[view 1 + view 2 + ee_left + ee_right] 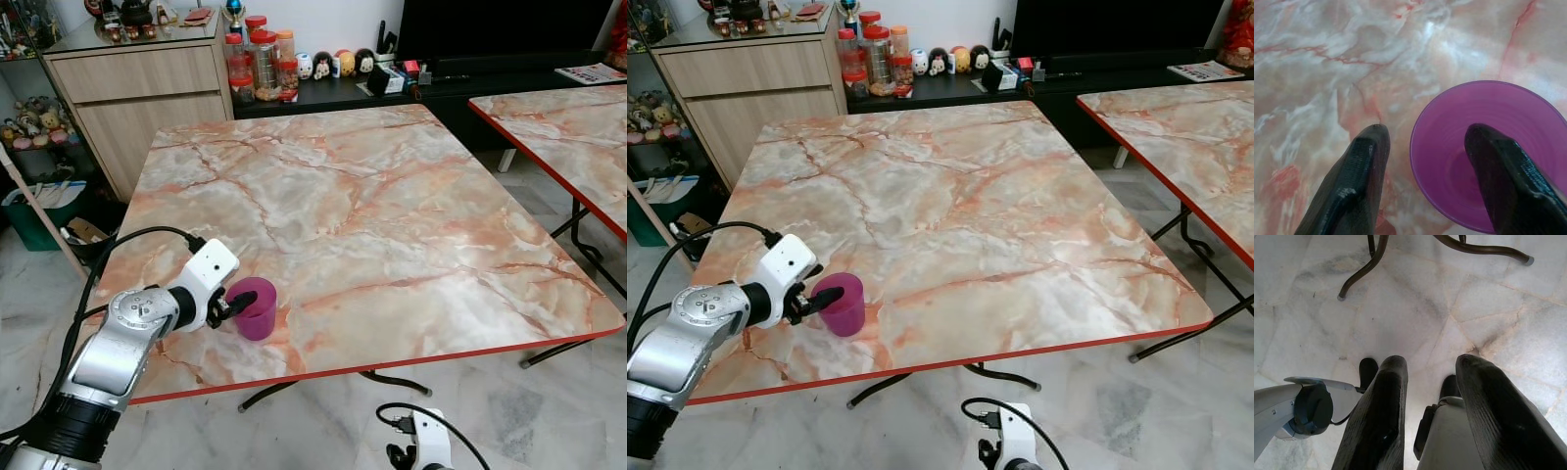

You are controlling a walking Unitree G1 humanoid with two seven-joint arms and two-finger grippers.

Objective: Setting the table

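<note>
A purple plastic cup (257, 311) stands upright and empty near the front left corner of the marble-patterned table (392, 196). My left gripper (244, 300) reaches it from the left and is open. In the left wrist view one black finger (1498, 176) is inside the cup (1449, 122) and the other finger (1359, 176) is outside, so they straddle the rim with a gap to the wall. My right arm (428, 443) hangs low below the table's front edge. Its gripper (1431, 363) is open over the floor, holding nothing.
A second marble table (573, 137) stands close on the right with a narrow aisle between. A wooden cabinet (137, 93), jars (261, 65) and a dark TV bench (460, 83) line the back wall. A green bin (29, 211) sits at left. Table legs (1371, 264) cross the tiled floor.
</note>
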